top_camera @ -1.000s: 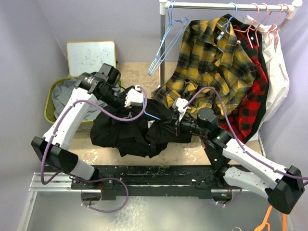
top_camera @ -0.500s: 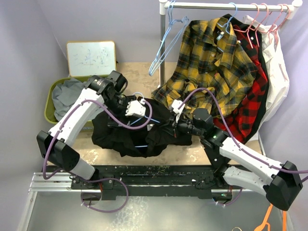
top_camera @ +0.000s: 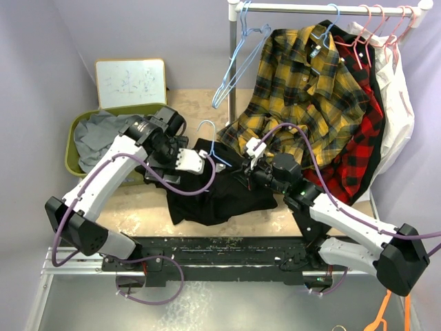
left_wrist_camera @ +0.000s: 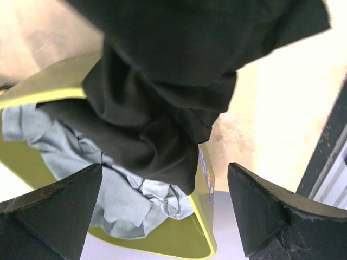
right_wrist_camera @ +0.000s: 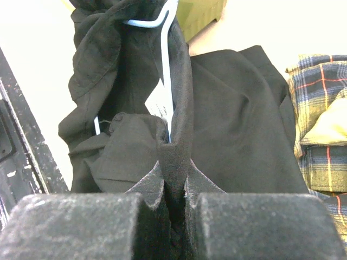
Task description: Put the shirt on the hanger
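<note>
The black shirt (top_camera: 215, 189) lies bunched on the table between my arms. The light-blue hanger (top_camera: 219, 156) is inside it, with its pale hook sticking up at the shirt's top edge. My right gripper (top_camera: 242, 167) is shut on a fold of the shirt. In the right wrist view the jaws (right_wrist_camera: 174, 173) pinch black fabric (right_wrist_camera: 238, 124), and the hanger wire (right_wrist_camera: 165, 70) runs just beyond them. My left gripper (top_camera: 193, 164) is at the shirt's left edge. In the left wrist view it (left_wrist_camera: 165, 173) is wide open and empty, with the shirt (left_wrist_camera: 162, 97) hanging beyond the fingers.
A green bin (top_camera: 69, 162) with a grey garment (top_camera: 96, 131) sits at the left; both show in the left wrist view (left_wrist_camera: 162, 246). A whiteboard (top_camera: 129, 83) stands behind. The rack (top_camera: 234, 62) holds a spare blue hanger (top_camera: 233, 72), a yellow plaid shirt (top_camera: 303, 89) and pink hangers (top_camera: 372, 24).
The shirt bundle has shifted right and drawn in from the left. The hanger hook now sticks up above it. My left gripper has moved down and slightly left; the right gripper has moved down.
</note>
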You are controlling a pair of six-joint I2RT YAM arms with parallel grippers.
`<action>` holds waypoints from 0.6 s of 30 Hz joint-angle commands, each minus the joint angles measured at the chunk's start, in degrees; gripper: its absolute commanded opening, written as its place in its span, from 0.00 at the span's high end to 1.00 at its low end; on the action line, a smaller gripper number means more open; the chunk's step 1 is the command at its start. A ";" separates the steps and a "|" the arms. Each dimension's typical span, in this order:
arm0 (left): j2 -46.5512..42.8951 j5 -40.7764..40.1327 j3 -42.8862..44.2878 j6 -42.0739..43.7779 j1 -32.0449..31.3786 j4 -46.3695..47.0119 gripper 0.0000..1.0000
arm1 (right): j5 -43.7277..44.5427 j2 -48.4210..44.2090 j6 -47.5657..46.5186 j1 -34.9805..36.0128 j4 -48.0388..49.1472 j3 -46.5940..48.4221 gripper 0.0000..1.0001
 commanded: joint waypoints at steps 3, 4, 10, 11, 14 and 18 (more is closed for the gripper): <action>-4.07 -2.32 3.73 -18.98 2.55 20.17 0.01 | 1.72 -1.93 0.15 -0.46 7.61 -0.68 1.00; -4.09 0.59 5.54 -22.22 3.03 21.34 0.01 | 0.41 -2.21 -0.32 -0.42 7.31 -0.83 1.00; 1.26 36.42 22.92 -22.51 12.28 11.85 0.00 | -7.55 -3.98 -5.12 -0.43 2.88 -0.42 1.00; 2.19 40.13 24.10 -21.68 12.33 10.24 0.00 | -7.77 -4.17 -5.35 -0.47 1.91 -0.16 1.00; 5.27 47.70 27.61 -19.55 12.38 6.19 0.02 | -7.54 -5.83 -4.81 -0.46 0.20 0.22 1.00; 6.62 54.45 32.45 -19.16 12.39 2.13 0.03 | -9.17 -10.68 -4.50 -0.41 -3.61 0.57 1.00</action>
